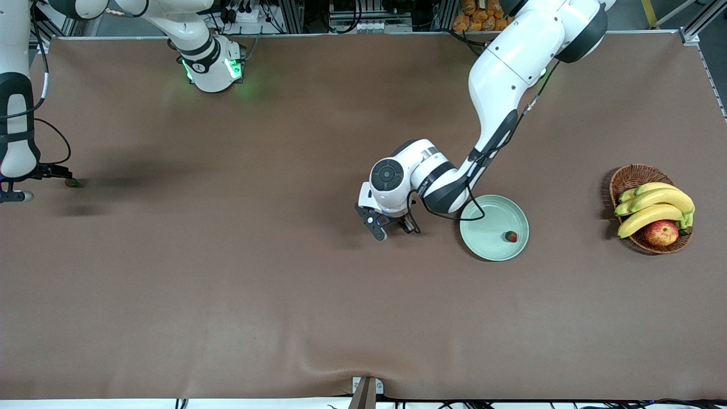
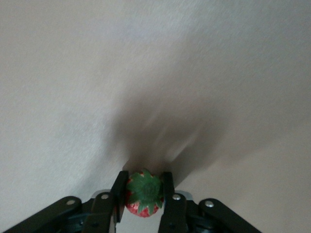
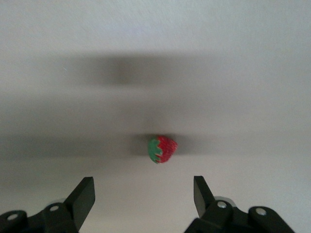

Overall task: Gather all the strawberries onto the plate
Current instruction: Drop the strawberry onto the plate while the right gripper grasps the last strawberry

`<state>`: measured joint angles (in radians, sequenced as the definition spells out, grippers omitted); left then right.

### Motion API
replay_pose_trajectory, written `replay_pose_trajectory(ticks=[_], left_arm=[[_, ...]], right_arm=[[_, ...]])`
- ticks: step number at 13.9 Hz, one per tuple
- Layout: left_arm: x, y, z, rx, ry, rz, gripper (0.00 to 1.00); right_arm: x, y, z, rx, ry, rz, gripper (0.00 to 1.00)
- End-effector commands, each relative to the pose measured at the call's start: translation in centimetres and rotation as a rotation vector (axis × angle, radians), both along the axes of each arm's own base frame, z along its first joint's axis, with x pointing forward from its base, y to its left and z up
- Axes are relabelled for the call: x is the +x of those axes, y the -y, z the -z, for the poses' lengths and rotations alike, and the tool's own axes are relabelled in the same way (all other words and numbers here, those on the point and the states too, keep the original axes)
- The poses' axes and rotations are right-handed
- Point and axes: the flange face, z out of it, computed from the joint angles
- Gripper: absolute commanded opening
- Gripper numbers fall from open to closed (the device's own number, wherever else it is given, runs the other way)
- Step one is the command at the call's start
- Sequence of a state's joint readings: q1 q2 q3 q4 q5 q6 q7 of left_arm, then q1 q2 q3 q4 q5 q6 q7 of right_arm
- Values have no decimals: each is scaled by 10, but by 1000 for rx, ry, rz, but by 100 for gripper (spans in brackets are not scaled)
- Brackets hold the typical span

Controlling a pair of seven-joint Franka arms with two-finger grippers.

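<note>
My left gripper (image 2: 142, 201) holds a strawberry (image 2: 144, 193), plate (image 1: 483, 241) next; right gripper (image 3: 143, 194) wide above another strawberry (image 3: 162, 148) at the table (image 1: 227, 284) edge

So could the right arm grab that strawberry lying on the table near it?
Probably yes. The right gripper is open, its fingers spread wider than the strawberry lying on the bare table just ahead of it, and nothing sits between them.
</note>
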<state>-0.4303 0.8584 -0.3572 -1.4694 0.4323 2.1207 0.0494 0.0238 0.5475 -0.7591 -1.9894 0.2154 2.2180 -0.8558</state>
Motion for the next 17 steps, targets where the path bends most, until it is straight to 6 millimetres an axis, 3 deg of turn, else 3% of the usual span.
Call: replay_pose_trajectory(ticks=[1,2,6,8,11,13,17], left_arm=[[10,-20,-18,68,4,-12,0],[21,-35,-38,88,5,-28,0],[69,-130,-103,103,-84,-40,0],[78,-163,-115,110,-126,-29,1],[77,-208,-83,149,-196,-19,2],[69,-213,-72,204,-198,16,3],[66,-241,-54,247,-228,4,11]], right_arm=[[-8,7,15,5,40,-33,80],[-10,10,26,15,48,-35,78],[-18,15,65,67,81,-34,67],[-20,17,71,66,76,-35,57],[-21,18,70,80,75,-89,26],[-18,19,66,84,75,-92,0],[16,13,35,126,66,-99,0]])
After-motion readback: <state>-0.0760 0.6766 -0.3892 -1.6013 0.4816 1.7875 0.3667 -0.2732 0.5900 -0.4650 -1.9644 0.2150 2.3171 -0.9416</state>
